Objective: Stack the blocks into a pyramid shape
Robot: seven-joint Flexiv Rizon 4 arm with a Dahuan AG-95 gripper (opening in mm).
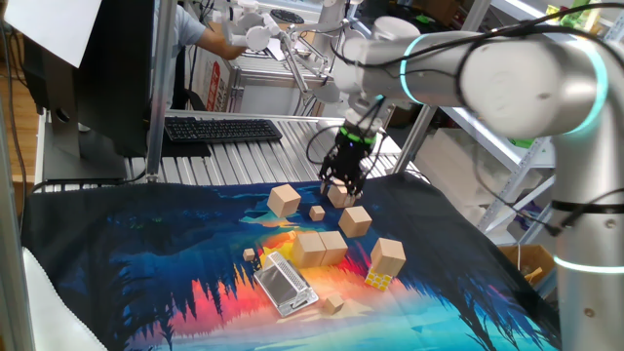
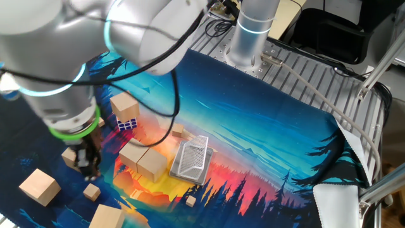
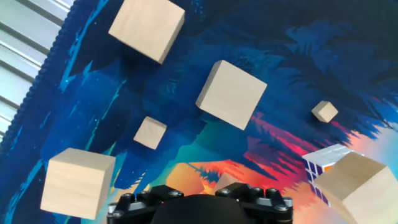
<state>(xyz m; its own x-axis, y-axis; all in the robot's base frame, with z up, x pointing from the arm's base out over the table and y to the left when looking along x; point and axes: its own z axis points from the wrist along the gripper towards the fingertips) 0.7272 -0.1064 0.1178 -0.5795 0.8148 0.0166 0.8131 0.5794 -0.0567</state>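
Note:
My gripper (image 1: 343, 187) hovers a little above the cloth with its fingers apart and nothing between them. Three loose tan blocks lie around it: one behind it near the cloth's far edge (image 1: 339, 195), one to its right (image 1: 355, 220), one to the left (image 1: 284, 200). Two more blocks (image 1: 322, 248) sit side by side on the cloth. Another block (image 1: 387, 258) rests on the puzzle cube (image 1: 378, 280). In the other fixed view the gripper (image 2: 87, 170) partly hides a block (image 2: 68, 155). The hand view shows the black fingers, spread apart, at its bottom edge.
A silver metal grater-like piece (image 1: 286, 283) lies in front of the paired blocks. Tiny wooden cubes (image 1: 317, 212) (image 1: 333, 305) are scattered about. A keyboard (image 1: 222, 129) sits on the slatted metal table beyond the cloth. The arm's base (image 2: 253, 31) stands at the cloth's edge.

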